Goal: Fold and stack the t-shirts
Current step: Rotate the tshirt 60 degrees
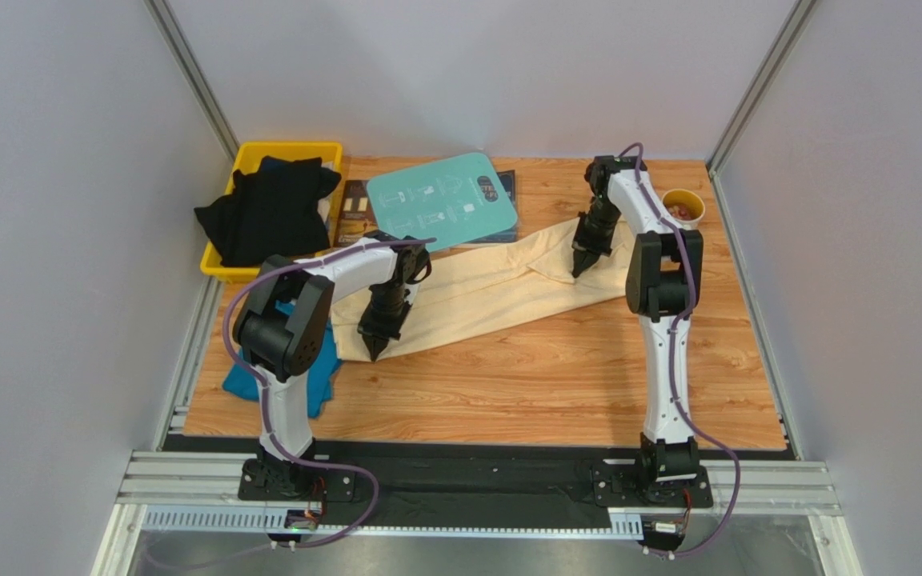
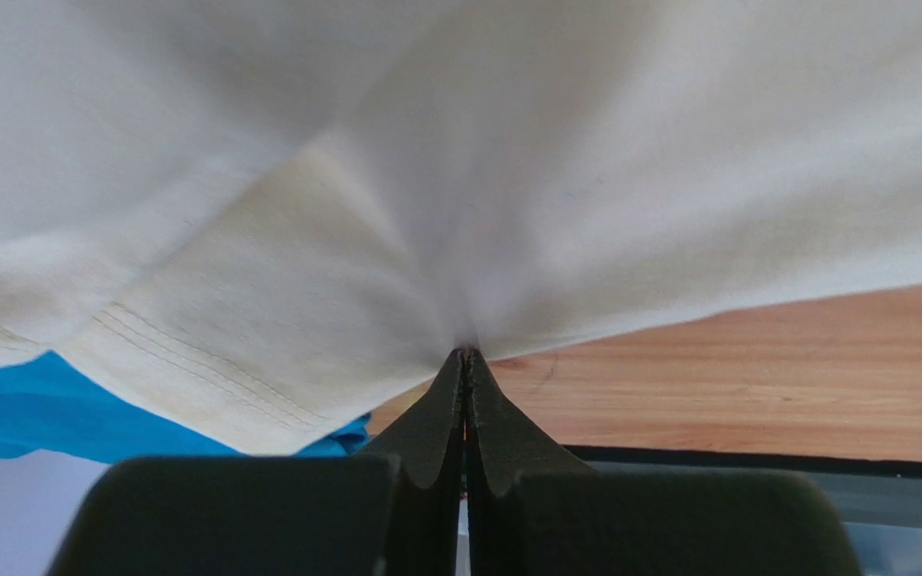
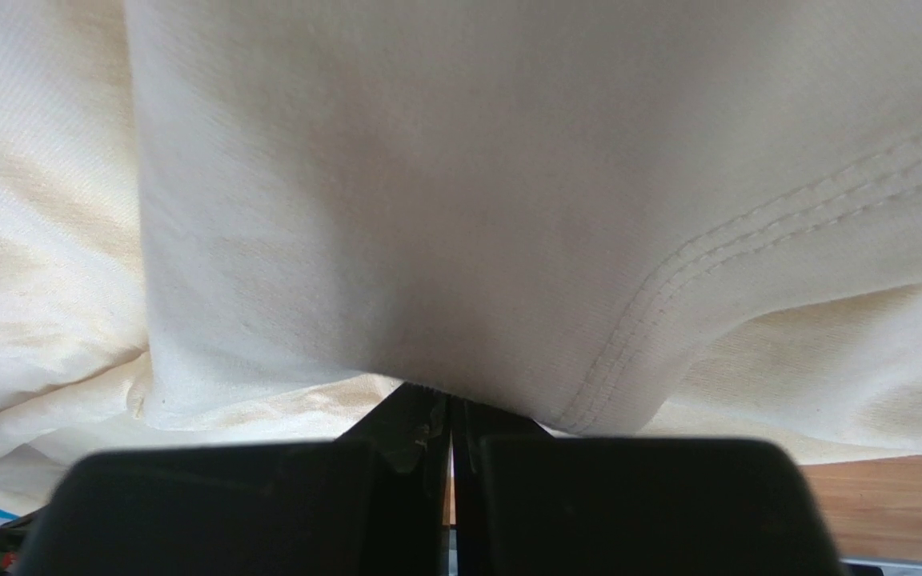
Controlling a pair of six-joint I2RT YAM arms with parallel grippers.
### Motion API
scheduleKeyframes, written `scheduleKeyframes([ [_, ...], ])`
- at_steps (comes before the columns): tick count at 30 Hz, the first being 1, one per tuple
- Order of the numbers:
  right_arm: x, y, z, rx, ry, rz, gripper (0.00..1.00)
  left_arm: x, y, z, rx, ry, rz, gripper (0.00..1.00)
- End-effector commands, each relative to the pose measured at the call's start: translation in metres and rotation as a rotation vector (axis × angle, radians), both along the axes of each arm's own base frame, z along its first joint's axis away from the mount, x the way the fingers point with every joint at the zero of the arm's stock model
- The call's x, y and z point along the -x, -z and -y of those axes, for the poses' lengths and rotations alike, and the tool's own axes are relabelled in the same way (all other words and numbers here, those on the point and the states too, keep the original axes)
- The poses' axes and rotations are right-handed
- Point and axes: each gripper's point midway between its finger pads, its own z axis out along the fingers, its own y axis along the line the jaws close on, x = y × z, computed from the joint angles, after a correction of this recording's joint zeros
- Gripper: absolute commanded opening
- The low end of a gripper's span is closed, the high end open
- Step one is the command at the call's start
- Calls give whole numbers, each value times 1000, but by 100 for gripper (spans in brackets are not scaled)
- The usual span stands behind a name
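Observation:
The cream-yellow t-shirt point(image 1: 496, 294) is stretched in a long band across the table between my two grippers. My left gripper point(image 1: 376, 348) is shut on its near-left end; the left wrist view shows the cloth point(image 2: 430, 216) pinched at the fingertips point(image 2: 467, 360). My right gripper point(image 1: 580, 267) is shut on its far-right end; in the right wrist view the cloth point(image 3: 454, 204) drapes over the closed fingertips point(image 3: 448, 402). A teal-blue t-shirt point(image 1: 316, 366) lies bunched at the left edge under the left arm. Black t-shirts point(image 1: 268, 210) fill a yellow bin point(image 1: 243, 162).
A rigid teal board with white print point(image 1: 444, 198) lies at the back middle, partly on a dark mat point(image 1: 355, 198). A small bowl point(image 1: 682, 207) stands at the back right corner. Grey walls close in the table on three sides.

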Motion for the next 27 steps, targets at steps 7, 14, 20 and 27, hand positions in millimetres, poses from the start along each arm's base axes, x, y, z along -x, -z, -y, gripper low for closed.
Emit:
scheduleKeyframes([
  [7, -31, 9, 16, -92, 137, 22, 12, 5, -18, 46, 137, 129, -16, 0],
  [14, -57, -1, 41, -54, 103, 173, 13, 6, -9, 68, 109, 200, -6, 0],
  [20, -71, -37, 47, -78, 103, 311, 26, -17, -31, 101, 217, 242, 133, 0],
  [27, -55, -118, 45, -71, 111, 450, 33, -65, -69, 103, 155, 266, 334, 0],
])
